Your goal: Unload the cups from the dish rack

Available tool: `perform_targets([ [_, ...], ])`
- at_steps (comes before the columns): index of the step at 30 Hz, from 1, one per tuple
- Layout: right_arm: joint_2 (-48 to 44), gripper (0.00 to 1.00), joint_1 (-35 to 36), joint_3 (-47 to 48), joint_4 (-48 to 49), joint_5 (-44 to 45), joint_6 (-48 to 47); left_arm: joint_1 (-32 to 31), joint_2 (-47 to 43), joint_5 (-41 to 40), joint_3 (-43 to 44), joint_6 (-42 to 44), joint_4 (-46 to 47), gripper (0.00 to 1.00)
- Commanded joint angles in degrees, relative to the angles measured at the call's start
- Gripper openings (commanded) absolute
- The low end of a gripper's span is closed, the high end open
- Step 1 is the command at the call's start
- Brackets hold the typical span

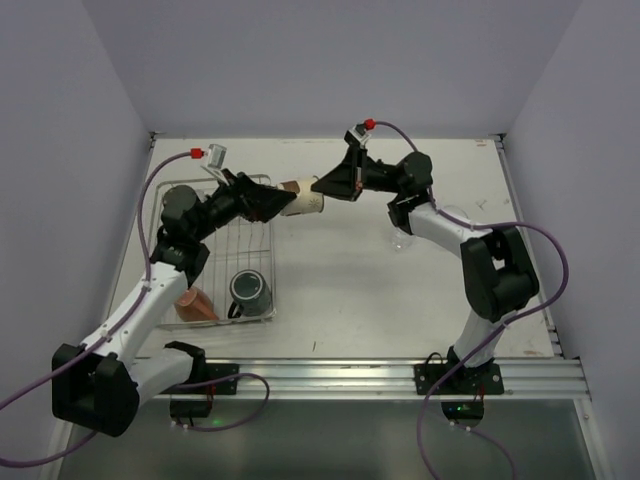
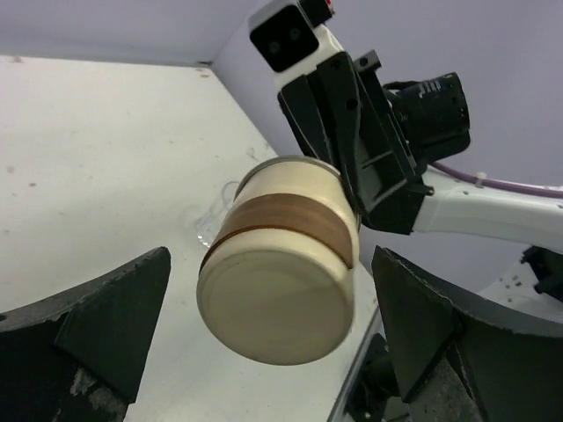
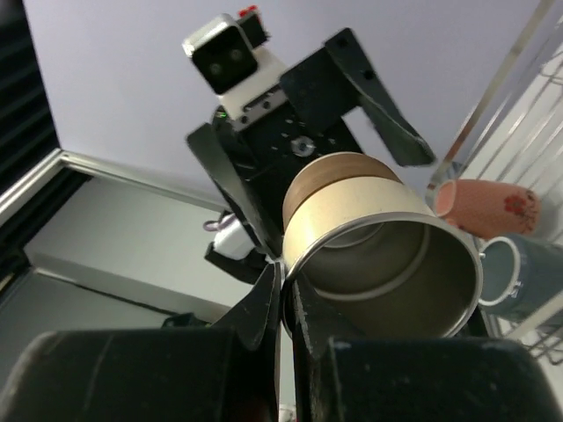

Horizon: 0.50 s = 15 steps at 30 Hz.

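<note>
Silver wire makes up the dish rack (image 1: pixel 256 246), which sits along the left edge of the counter. An orange-red cup (image 1: pixel 196 304) lies on its side in the rack's near left corner, and a dark mug (image 1: pixel 250 291) stands in its near right corner.

Just past the rack's far right corner, the left hand (image 1: pixel 278 203) is spread wide. Its fingers flank the beige cup (image 1: pixel 305 203) without touching it. The cup hangs sideways in the air above the counter, with its base toward the left hand. The right hand (image 3: pixel 287 294) pinches its rim, one finger inside and one outside. Further right, a clear glass (image 1: pixel 403 240) stands on the counter under the right arm.

This looks like a handover, and the grip is thin. Only the rim is held, so the cup's weight hangs out from the pinch. It could swivel or slip free during a quick swing. A careless pull-back by the left hand could knock the base. A drop here would land on the rack's wire edge or the bare counter.
</note>
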Motion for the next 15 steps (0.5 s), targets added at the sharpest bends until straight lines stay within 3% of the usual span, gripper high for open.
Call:
perform_targets([
  [1, -3.52, 0.0, -1.37, -1.43, -4.02, -0.34, -9.56, 0.78, -5.05, -7.79, 6.01, 10.53, -14.37, 1.0],
  [5, -7.48, 0.0, -2.52, -0.39, -29.65, 1.76, -25.98, 1.22, -6.38, -25.19, 12.25, 16.42, -32.12, 1.0],
  [6, -8.27, 0.0, -2.52, 0.58, -35.54, 2.9, -35.24, 1.23, -6.9, -28.78, 13.13, 16.78, -34.06, 1.0],
  [7, -8.89, 0.0, -2.52, 1.98, -48.57, 7.26, -39.86, 1.23, -7.08, -35.52, 14.62, 17.05, -36.26, 1.0],
  [10, -9.95, 0.0, -2.43, 8.65, -69.97, 19.11, -54.82, 1.31, -7.08, -48.09, 16.91, 17.84, -43.72, 1.0],
  [12, -9.43, 0.0, -2.43, 10.95, -77.23, 25.2, -61.57, 1.31, -5.25, -54.01, 18.67, 16.88, -47.77, 1.0],
  [13, -8.99, 0.0, -1.91, 13.57, -84.48, 32.28, -63.62, 1.31, -4.19, -58.22, 20.68, 16.18, -51.53, 1.0],
  [15, -8.02, 0.0, -1.47, 14.56, -88.41, 38.04, -67.48, 1.4, -0.86, -60.01, 22.36, 15.73, -53.93, 1.0],
])
